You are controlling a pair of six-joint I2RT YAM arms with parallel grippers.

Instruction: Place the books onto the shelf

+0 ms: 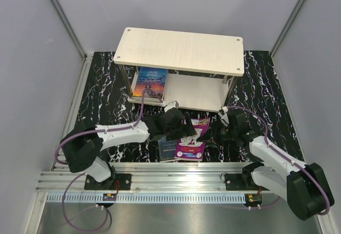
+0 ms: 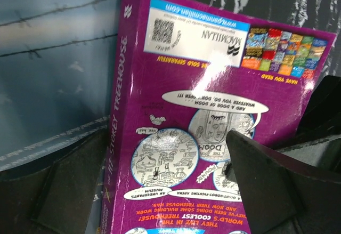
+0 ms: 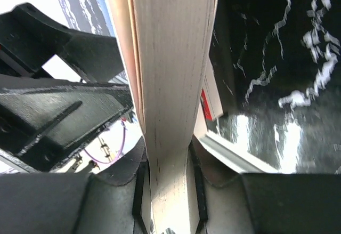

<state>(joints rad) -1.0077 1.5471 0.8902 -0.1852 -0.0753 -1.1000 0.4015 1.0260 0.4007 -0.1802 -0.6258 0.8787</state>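
A purple Treehouse book [image 1: 191,148] [image 2: 176,101] lies back cover up on a dark teal book [image 1: 166,148] [image 2: 53,74] at the front middle of the mat. My left gripper [image 1: 184,132] [image 2: 160,170] hovers open just above the purple cover, one finger [image 2: 266,175] over it and the other just past its spine. My right gripper [image 1: 210,134] [image 3: 169,175] is shut on a book's pale page edge [image 3: 170,85], apparently the purple book's right side, which is tilted up. Jane Eyre [image 1: 151,82] lies on the lower board of the shelf [image 1: 181,50].
The shelf stands at the back middle of the black marbled mat [image 1: 266,85]. Grey walls close in the left, right and back. A metal rail [image 1: 176,183] runs along the near edge, carrying both arm bases.
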